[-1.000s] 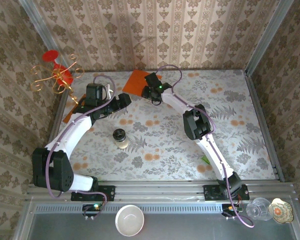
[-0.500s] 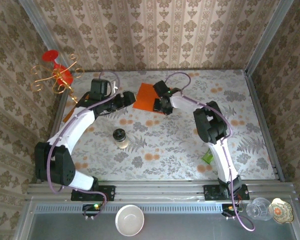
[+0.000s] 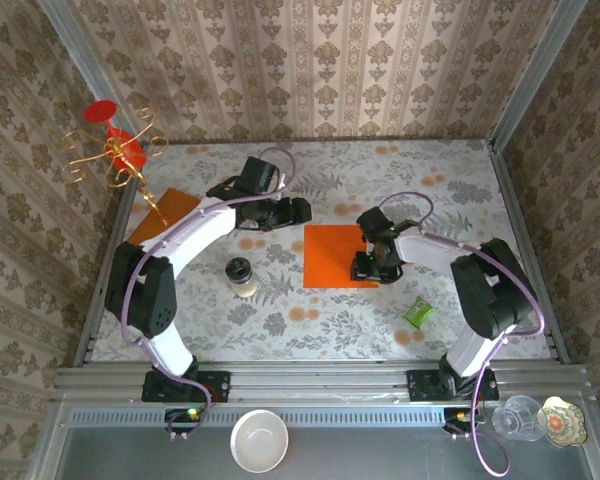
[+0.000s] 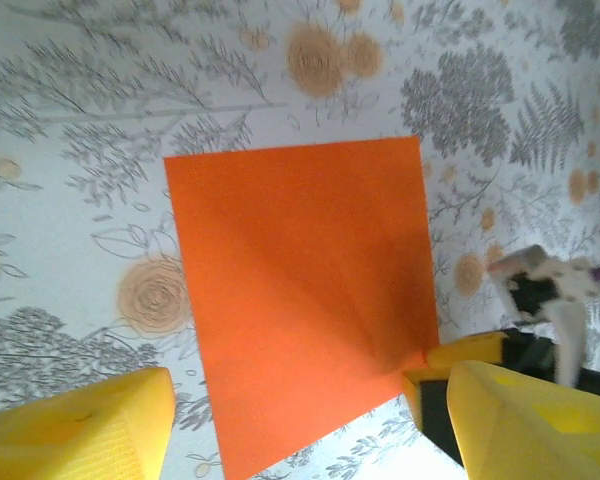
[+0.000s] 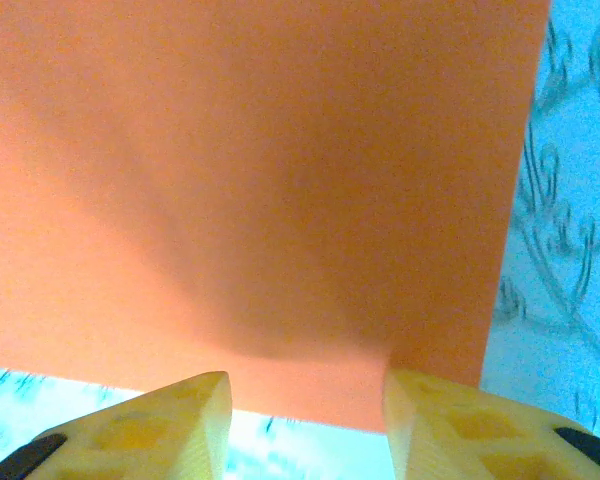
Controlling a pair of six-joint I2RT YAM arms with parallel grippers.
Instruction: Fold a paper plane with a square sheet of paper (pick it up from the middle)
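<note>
From above, we see the square sheet of paper [image 3: 335, 256] lying flat mid-desk [image 3: 460, 190], with the right end effector [image 3: 368, 268] at its right edge and the left end effector [image 3: 298, 211] just beyond its far edge. Our left wrist view shows the left end effector spread wide above the sheet. In our right wrist view, the right end effector stands parted, its tips at the sheet's edge.

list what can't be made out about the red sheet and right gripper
- Top external: the square sheet of paper has its right edge partly under the right gripper.
- Right wrist: the sheet runs off the top and left edges; whether the fingertips touch it is unclear.
- Top external: the small green packet is too small to read.
</note>
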